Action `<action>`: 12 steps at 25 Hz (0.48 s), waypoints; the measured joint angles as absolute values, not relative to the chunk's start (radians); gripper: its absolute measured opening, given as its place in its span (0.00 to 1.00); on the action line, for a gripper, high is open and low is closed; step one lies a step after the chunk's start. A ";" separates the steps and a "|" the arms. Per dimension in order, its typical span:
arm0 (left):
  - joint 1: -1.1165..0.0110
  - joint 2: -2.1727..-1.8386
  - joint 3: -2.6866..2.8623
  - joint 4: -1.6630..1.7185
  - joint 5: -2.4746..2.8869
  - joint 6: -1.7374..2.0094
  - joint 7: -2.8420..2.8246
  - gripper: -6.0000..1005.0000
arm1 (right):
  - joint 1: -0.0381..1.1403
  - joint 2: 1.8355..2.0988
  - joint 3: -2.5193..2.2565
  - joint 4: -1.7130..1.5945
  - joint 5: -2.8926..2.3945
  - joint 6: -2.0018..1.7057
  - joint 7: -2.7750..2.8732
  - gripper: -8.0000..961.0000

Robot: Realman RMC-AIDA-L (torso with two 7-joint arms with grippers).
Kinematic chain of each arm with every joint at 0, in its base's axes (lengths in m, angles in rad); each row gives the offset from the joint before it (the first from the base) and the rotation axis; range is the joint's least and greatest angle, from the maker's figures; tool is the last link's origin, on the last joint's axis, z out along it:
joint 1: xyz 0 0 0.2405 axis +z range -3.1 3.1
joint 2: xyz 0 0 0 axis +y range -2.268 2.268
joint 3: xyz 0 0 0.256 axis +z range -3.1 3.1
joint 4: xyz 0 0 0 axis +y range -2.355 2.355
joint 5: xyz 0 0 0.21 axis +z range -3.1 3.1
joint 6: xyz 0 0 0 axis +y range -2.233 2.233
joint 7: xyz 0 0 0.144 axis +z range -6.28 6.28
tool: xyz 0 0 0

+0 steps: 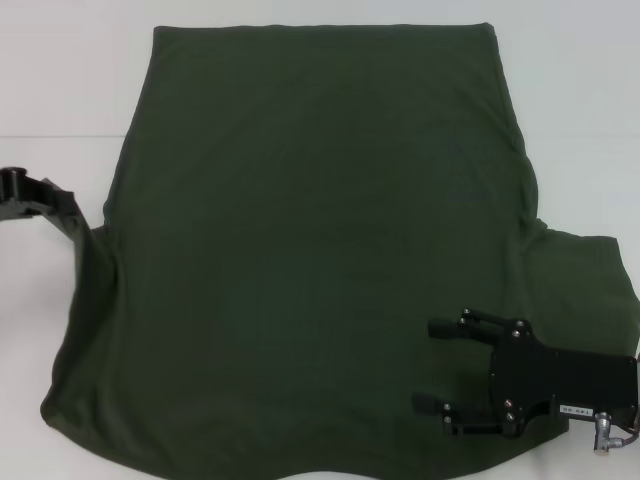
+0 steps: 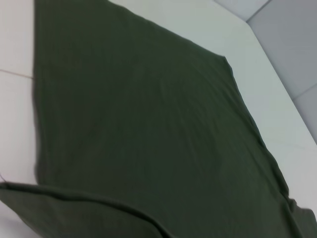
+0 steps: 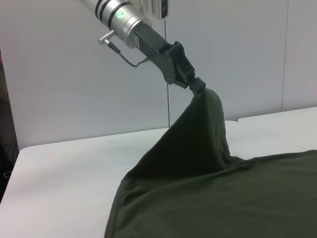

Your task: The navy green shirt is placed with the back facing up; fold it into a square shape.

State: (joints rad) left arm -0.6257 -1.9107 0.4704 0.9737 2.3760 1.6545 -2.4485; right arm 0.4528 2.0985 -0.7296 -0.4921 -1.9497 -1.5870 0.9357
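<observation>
The left gripper (image 3: 199, 87) was held raised at the left side, its fingers pinched shut on a lifted fold of the shirt (image 1: 310, 230). The right gripper (image 1: 437, 366) was held low at the near right, fingers spread apart.

We see the right gripper (image 1: 437, 366) as matte black, a flat plate with small silver screws, two slim fingers, a white label and a grey connector at 4 o'clock; the left gripper (image 3: 197, 84) is black on a silver wrist with a green light and a thin grey cable.
</observation>
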 joint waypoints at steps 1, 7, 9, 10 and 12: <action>-0.626 -1.917 0.477 0.972 2.376 1.655 -2.448 0.04 | 0.453 2.098 -0.729 -0.492 -1.950 -1.587 0.936 0.95; -0.637 -1.968 0.490 0.970 2.376 1.656 -2.431 0.04 | 0.451 2.098 -0.728 -0.491 -1.950 -1.587 0.935 0.95; -0.642 -1.988 0.494 0.970 2.374 1.654 -2.424 0.04 | 0.450 2.098 -0.729 -0.491 -1.950 -1.587 0.934 0.95; -0.644 -1.999 0.500 0.970 2.373 1.651 -2.420 0.05 | 0.450 2.098 -0.729 -0.491 -1.950 -1.587 0.934 0.95; -0.650 -2.021 0.517 0.968 2.372 1.643 -2.413 0.05 | 0.451 2.098 -0.730 -0.491 -1.950 -1.587 0.934 0.95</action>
State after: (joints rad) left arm -0.6497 -2.0207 0.5175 0.9683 2.3722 1.6426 -2.4130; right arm 0.4505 2.0985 -0.7305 -0.4906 -1.9497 -1.5870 0.9342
